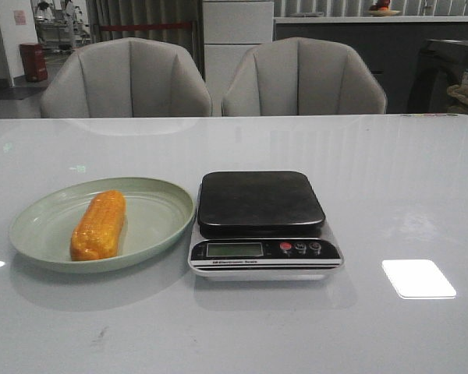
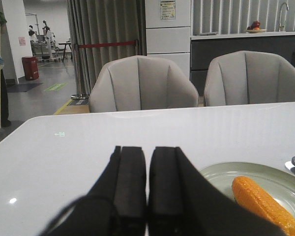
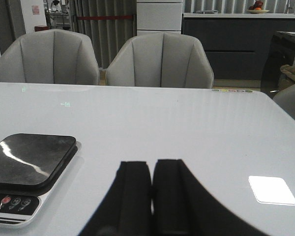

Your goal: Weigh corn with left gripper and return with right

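Note:
The orange-yellow corn (image 1: pixel 99 225) lies lengthwise on a pale green plate (image 1: pixel 160 195) at the table's left; it also shows in the left wrist view (image 2: pixel 263 202). A black-topped electronic scale (image 1: pixel 260 202) stands right of the plate, its platform bare. Neither gripper shows in the front view. In the left wrist view my left gripper (image 2: pixel 147 150) is partly open and empty, low over the table, left of the plate (image 2: pixel 221 173). In the right wrist view my right gripper (image 3: pixel 152 163) is partly open and empty, right of the scale (image 3: pixel 32 157).
Two grey chairs (image 1: pixel 129 78) (image 1: pixel 303 76) stand behind the table's far edge. A bright light patch (image 1: pixel 418 278) lies on the white tabletop right of the scale. A dark counter and curtains are in the background.

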